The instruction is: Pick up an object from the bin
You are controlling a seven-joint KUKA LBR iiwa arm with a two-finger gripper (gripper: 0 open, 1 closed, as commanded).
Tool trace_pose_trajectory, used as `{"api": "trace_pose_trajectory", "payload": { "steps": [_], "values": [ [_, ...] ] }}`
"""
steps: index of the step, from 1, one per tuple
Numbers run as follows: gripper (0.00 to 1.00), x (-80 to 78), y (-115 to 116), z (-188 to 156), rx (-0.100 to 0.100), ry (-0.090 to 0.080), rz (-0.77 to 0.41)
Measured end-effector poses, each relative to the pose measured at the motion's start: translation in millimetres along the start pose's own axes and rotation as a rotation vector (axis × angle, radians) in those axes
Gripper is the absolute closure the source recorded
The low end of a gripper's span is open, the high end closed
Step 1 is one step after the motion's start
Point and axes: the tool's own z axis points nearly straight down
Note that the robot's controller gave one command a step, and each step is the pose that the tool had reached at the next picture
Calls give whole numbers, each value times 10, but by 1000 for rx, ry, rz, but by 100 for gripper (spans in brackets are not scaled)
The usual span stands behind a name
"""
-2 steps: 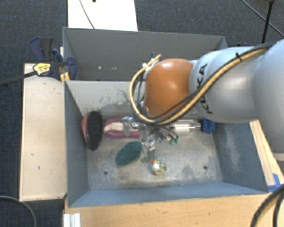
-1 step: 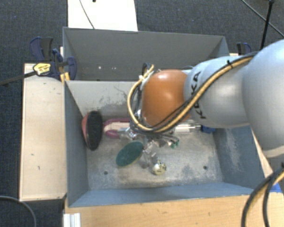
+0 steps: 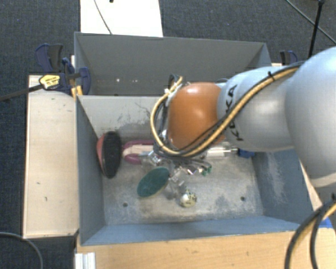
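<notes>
The grey arm (image 3: 280, 111) comes in over the right edge of the grey metal bin (image 3: 213, 60) and bends down to the middle of the bin floor. Its wrist carries a round orange cover (image 3: 193, 114), and a yellow and black cable (image 3: 155, 129) loops around it. Under this cover the tool (image 3: 176, 179) is low over the floor, among the loose things. I cannot tell if the tool is released or clenched, because the metal parts there are mixed with the things around them, and no thing is clearly seen inside it.

The nearest thing is a dark green flat oval piece (image 3: 153, 182), which lies just beside the tool, on the side of the left edge. A small shiny gold-coloured piece (image 3: 186, 198) lies just beside the tool too, toward the front edge. A pink and purple thing (image 3: 135, 150) lies behind the green oval. Next to it, near the left wall, stands a round black thing with a red rim (image 3: 109, 153). A pale thin stick-like thing (image 3: 221, 150) lies under the arm, toward the right edge.
</notes>
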Motion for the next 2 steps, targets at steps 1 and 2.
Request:
{"api": "trace_pose_trajectory", "payload": {
  "steps": [1,2],
  "values": [
    [100,-2,-2,0,0,0,5],
    [100,-13,-3,-225,4,-8,12]
  ]
}}
